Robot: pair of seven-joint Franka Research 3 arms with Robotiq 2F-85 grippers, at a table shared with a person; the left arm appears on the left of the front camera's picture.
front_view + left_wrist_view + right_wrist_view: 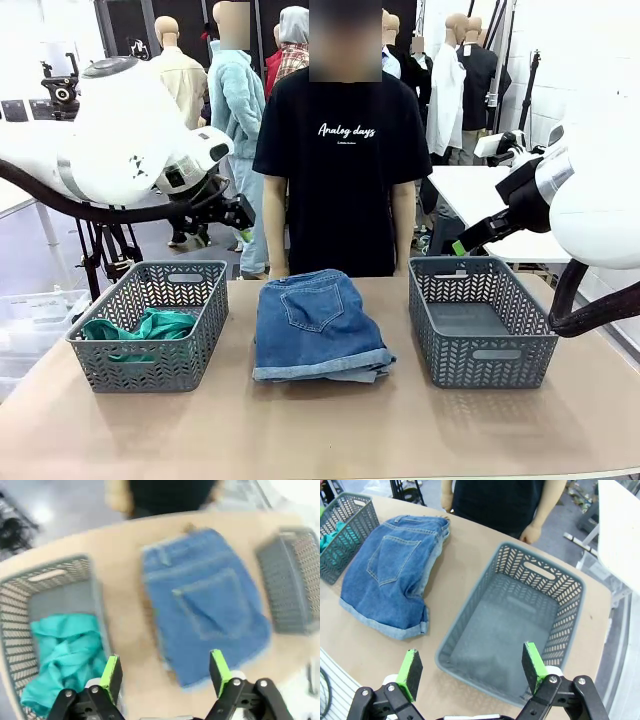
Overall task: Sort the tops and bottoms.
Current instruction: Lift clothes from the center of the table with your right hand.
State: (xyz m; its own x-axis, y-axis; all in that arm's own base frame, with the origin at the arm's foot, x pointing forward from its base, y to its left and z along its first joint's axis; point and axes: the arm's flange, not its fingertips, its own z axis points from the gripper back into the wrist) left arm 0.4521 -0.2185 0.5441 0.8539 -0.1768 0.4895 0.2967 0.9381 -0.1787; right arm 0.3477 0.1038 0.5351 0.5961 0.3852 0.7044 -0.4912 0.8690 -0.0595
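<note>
Visibly two baskets (140,366); one pair of shorts (315,322); one top (160,325).

the left basket (140,366) and the right basket (486,356), both grey lattice, stand well apart on the tan counter (320,430). a person (345,170) in a black printed t-shirt stands at its far edge.

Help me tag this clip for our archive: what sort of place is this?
Probably a robotics lab or test room set up for clothes sorting: white robot arms flank a table holding two grey baskets and folded denim shorts, with a person standing opposite.
</note>
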